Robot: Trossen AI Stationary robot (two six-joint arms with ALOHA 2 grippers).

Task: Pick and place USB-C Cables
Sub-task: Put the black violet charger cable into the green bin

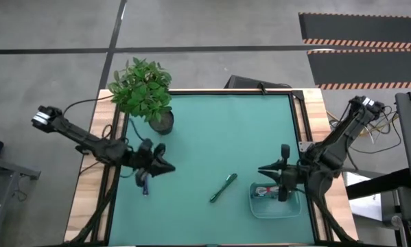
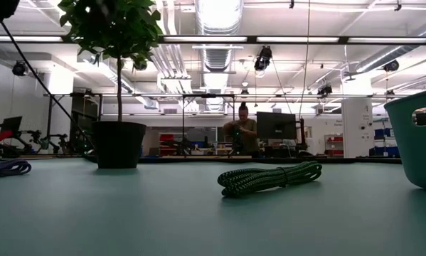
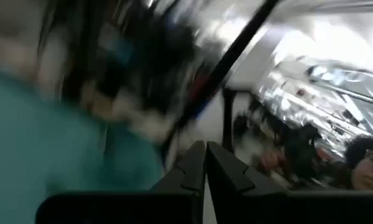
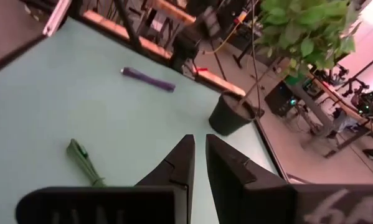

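Observation:
The green cable bundle (image 1: 224, 187) (image 2: 269, 178) (image 4: 83, 163) lies flat on the teal mat near the middle. The dark blue-purple bundle (image 1: 145, 184) (image 2: 6, 168) (image 4: 147, 79) lies on the mat under my left arm. A white-and-red bundle (image 1: 265, 192) rests inside the pale blue bin (image 1: 287, 209) (image 2: 415, 139). I cannot make out the teal-blue one. My left gripper (image 1: 167, 167) (image 3: 205, 152) hovers shut and empty just beyond the purple bundle, pointing right. My right gripper (image 1: 263, 170) (image 4: 198, 149) is shut and empty, by the bin's far left corner, pointing left.
A potted plant (image 1: 145, 92) (image 2: 118, 144) (image 4: 233, 114) stands at the mat's far left corner. The bin sits at the near right. The green cable bundle lies between the two grippers. A person (image 2: 242, 128) stands in the room beyond the table.

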